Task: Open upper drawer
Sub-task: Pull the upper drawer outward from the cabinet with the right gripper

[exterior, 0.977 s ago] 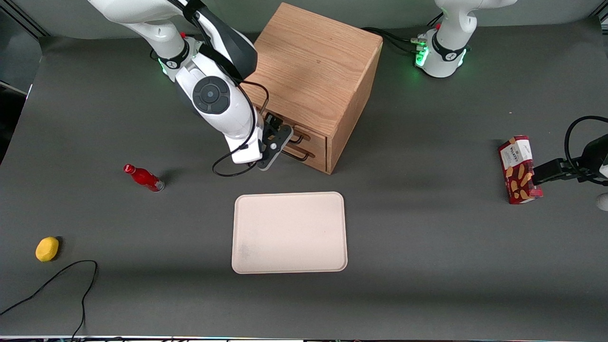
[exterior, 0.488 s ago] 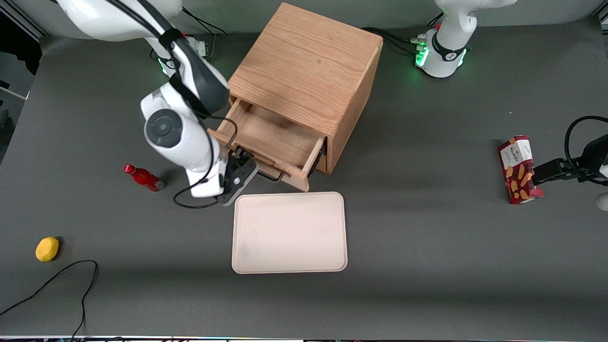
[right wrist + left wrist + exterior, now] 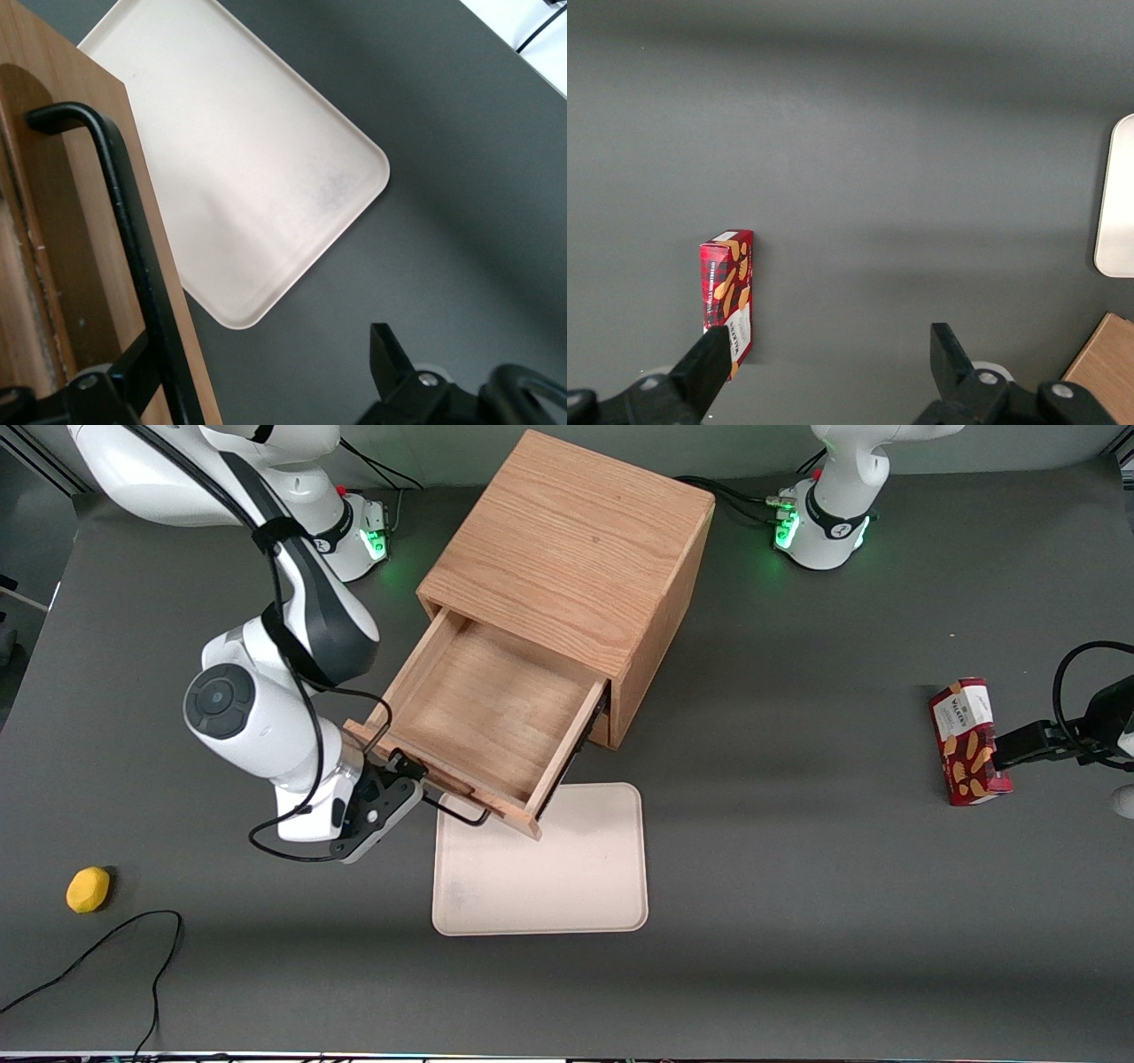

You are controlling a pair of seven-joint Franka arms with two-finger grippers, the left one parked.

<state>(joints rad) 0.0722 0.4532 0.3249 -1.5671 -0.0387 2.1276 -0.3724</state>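
Dark grey tabletop [image 3: 797, 868], evenly lit; surroundings perhaps unlit.

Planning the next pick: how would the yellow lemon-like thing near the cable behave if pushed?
The yellow fruit looks rounded, so it would probably roll rather than slide. It seems small, likely light. The gripper sits at the upper drawer handle, away from it.

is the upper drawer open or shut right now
Open: the upper drawer juts out of the cabinet, bare inside, front over the tray; gripper at its handle.

A beige tray [image 3: 567, 877] lies mid-table, a lemon [image 3: 88, 889] toward the working arm's end, a biscuit box [image 3: 964, 741] toward the parked arm's.
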